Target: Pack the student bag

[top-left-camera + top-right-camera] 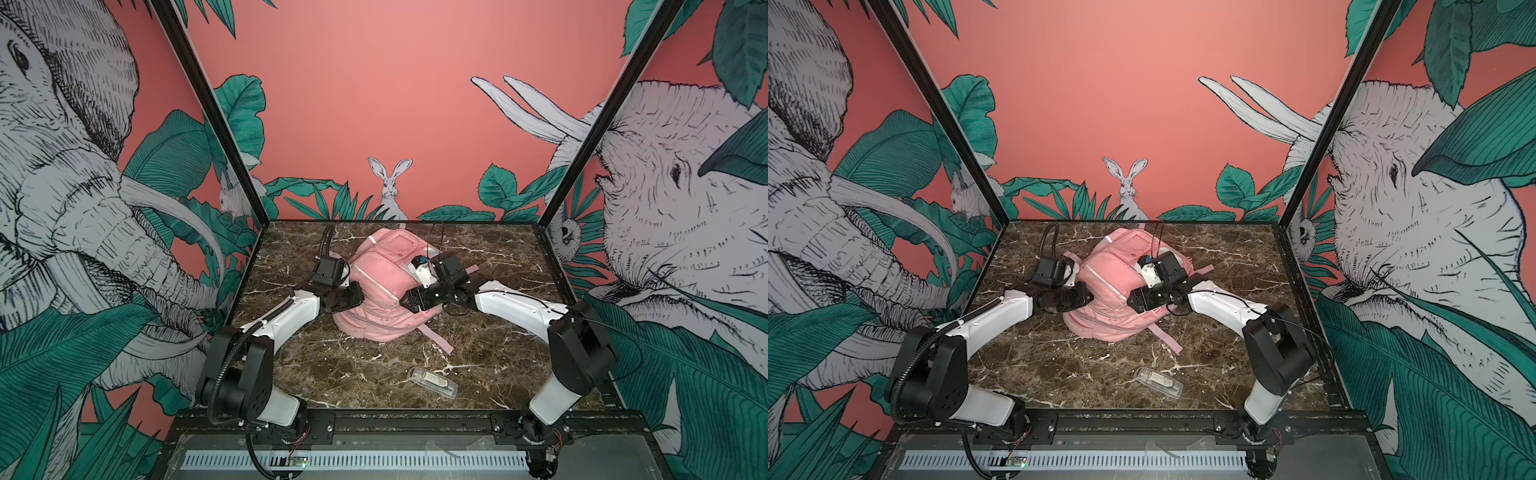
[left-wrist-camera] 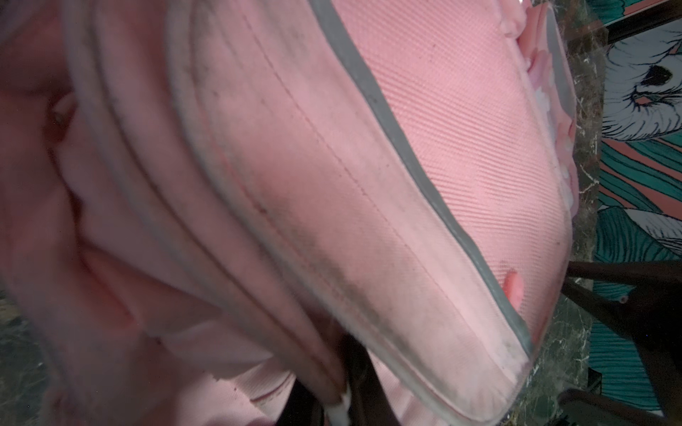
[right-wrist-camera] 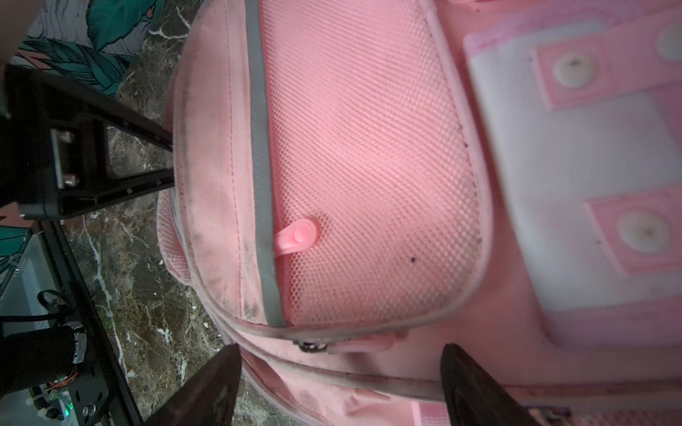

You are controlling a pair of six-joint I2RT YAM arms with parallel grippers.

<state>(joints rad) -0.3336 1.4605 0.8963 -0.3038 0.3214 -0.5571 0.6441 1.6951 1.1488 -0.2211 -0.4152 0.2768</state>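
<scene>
With the student bag (image 1: 382, 282) mid-bench towards the far edge, left gripper (image 1: 358, 298) clamped on its side fabric and right gripper (image 3: 339, 352) spread over the zip puller (image 3: 365, 341), closing off-line may pinch cloth instead.

Clear case on tabletop (image 1: 507, 253) in front of student bag (image 1: 382, 282)

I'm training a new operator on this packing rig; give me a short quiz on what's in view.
1. True or false: the right gripper is shut.
2. Relative to the student bag, the clear case lies: A) inside it; B) apart from it, on the table; C) on top of it.
3. What colour is the zip pull on the mesh pocket?
Key: 1 false; 2 B; 3 pink.
</scene>
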